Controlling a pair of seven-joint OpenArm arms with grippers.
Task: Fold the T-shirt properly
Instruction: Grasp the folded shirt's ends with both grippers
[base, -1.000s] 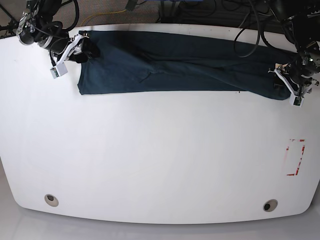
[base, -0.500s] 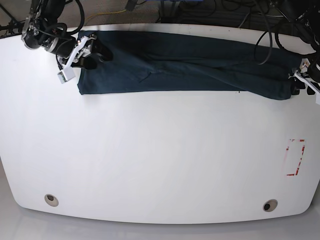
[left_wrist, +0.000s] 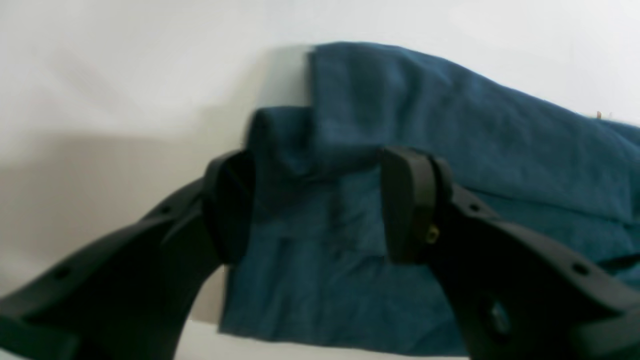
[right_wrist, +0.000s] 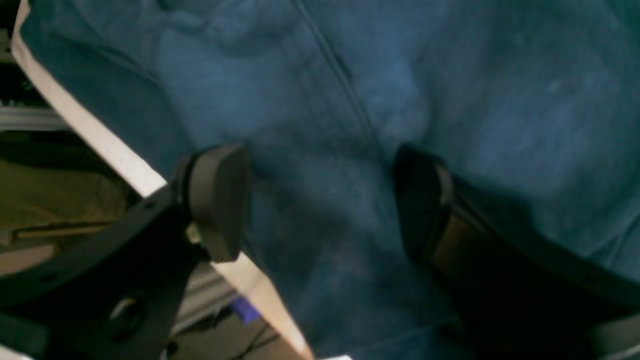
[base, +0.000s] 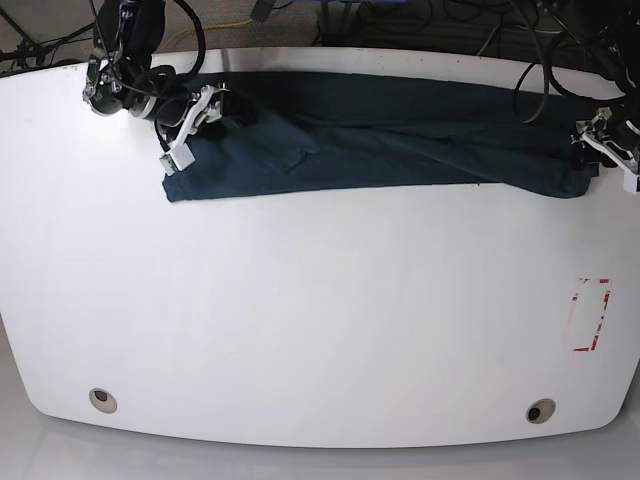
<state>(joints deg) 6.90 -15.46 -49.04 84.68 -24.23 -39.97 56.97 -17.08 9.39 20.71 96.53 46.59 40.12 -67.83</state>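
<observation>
The dark navy-teal T-shirt (base: 380, 135) lies folded into a long strip along the far side of the white table (base: 320, 300). My right gripper (base: 200, 115) is at the strip's left end. In the right wrist view it (right_wrist: 320, 205) stands open well above the cloth (right_wrist: 450, 100), beside the table's far edge, with its fingers (right_wrist: 220, 200) wide apart. My left gripper (base: 595, 150) is at the strip's right end. The left wrist view shows it (left_wrist: 320, 205) open, its fingers (left_wrist: 410, 205) straddling the layered end of the T-shirt (left_wrist: 450, 150).
A red-outlined rectangle (base: 590, 315) is marked on the table at the right. Two round holes (base: 102, 399) (base: 540, 411) sit near the front edge. Cables and dark equipment (base: 420, 20) run behind the far edge.
My right gripper has moved right, over the shirt's left end, and opened wider; that end has shifted slightly right. My left gripper has moved up and outward at the right end.
</observation>
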